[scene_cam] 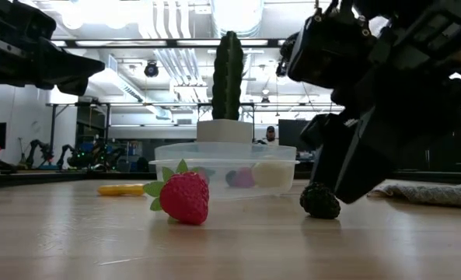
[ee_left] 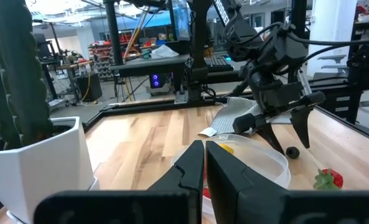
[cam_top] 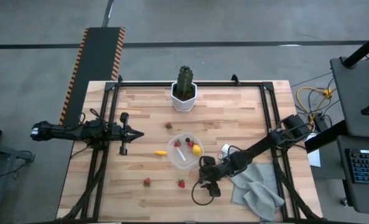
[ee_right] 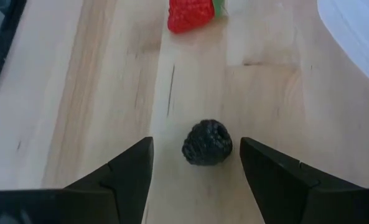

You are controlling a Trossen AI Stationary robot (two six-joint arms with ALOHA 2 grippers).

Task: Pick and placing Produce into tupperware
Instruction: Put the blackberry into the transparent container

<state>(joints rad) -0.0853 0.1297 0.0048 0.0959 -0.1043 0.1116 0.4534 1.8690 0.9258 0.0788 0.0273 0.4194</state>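
Note:
The clear round tupperware (cam_top: 185,151) sits mid-table and holds a yellow lemon (cam_top: 197,149) and red strawberry pieces. My right gripper (ee_right: 196,149) is open and low over the table just near-side of the tupperware. Its fingers stand on either side of a dark berry (ee_right: 207,143) that rests on the wood without touching it. A strawberry (ee_right: 190,14) lies just beyond the berry. Two more strawberries (cam_top: 147,182) (cam_top: 168,125) and a yellow-orange piece (cam_top: 161,152) lie on the table. My left gripper (cam_top: 139,134) is shut and hovers left of the tupperware.
A tall green cactus in a white hexagonal pot (cam_top: 184,93) stands at the far middle of the table. A grey cloth (cam_top: 256,186) lies under my right arm near the right edge. A black cable loops in the air near the right gripper (cam_top: 200,198).

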